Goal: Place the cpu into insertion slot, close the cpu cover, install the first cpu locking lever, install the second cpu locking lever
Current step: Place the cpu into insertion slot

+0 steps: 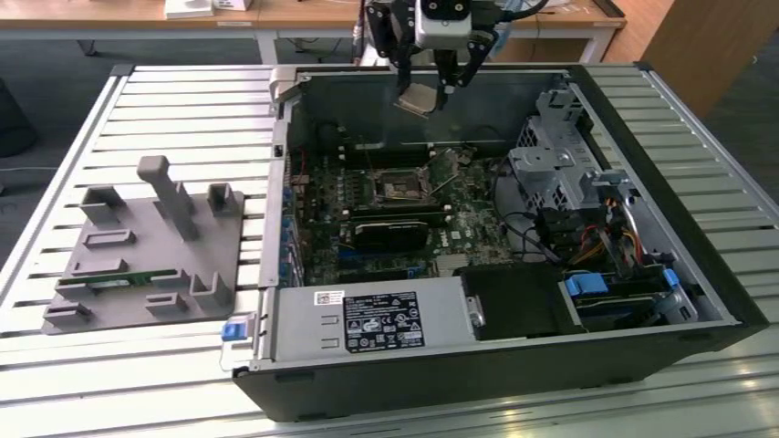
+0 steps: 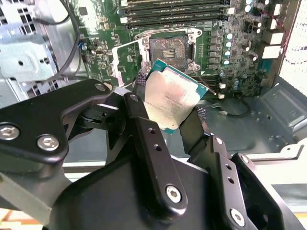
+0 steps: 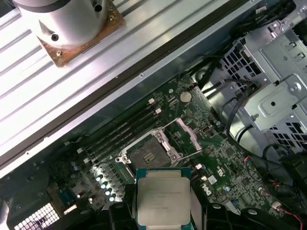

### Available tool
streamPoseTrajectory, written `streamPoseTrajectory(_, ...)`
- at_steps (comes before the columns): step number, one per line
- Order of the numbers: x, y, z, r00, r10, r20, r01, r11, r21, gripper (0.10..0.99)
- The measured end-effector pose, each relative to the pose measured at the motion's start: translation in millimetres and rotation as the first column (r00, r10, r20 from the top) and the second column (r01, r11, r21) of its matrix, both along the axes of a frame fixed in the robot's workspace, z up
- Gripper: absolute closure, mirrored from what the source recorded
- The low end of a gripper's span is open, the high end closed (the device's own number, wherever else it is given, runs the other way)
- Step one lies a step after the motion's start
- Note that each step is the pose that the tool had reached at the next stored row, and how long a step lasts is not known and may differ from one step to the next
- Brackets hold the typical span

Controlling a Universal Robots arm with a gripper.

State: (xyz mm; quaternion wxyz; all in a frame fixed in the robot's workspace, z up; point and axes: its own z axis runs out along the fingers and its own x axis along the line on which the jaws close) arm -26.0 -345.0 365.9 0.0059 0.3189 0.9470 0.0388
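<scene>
My gripper (image 1: 422,89) is shut on the cpu (image 1: 417,99), a flat silvery square chip held tilted high over the open computer case. In the second wrist view the black fingers (image 2: 139,120) clamp the cpu (image 2: 170,98) by two opposite edges. The bare insertion slot (image 2: 168,48) lies well below it on the green motherboard. The cpu cover (image 2: 125,60) stands swung open beside the slot. The first wrist view shows the cpu (image 3: 163,196) hovering short of the slot (image 3: 145,154), with the cover (image 3: 184,136) and a thin lever raised next to it.
The case walls (image 1: 420,78) surround the board. A metal drive cage (image 1: 560,173) with cables sits at the exterior view's right, and a black module (image 1: 389,233) lies just below the slot. A grey fixture block (image 1: 146,246) holding a green stick stands outside the case on the slatted table.
</scene>
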Motion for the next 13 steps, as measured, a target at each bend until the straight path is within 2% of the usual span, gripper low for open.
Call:
streamPoseTrajectory(6, 0.0, 0.0, -1.6, 0.9962, -0.088, 0.0000, 0.088, 0.9962, -0.002, 0.553)
streamPoseTrajectory(13, 0.0, 0.0, -3.5, 0.9819, -0.189, 0.0004, 0.189, 0.9819, -0.005, 0.553)
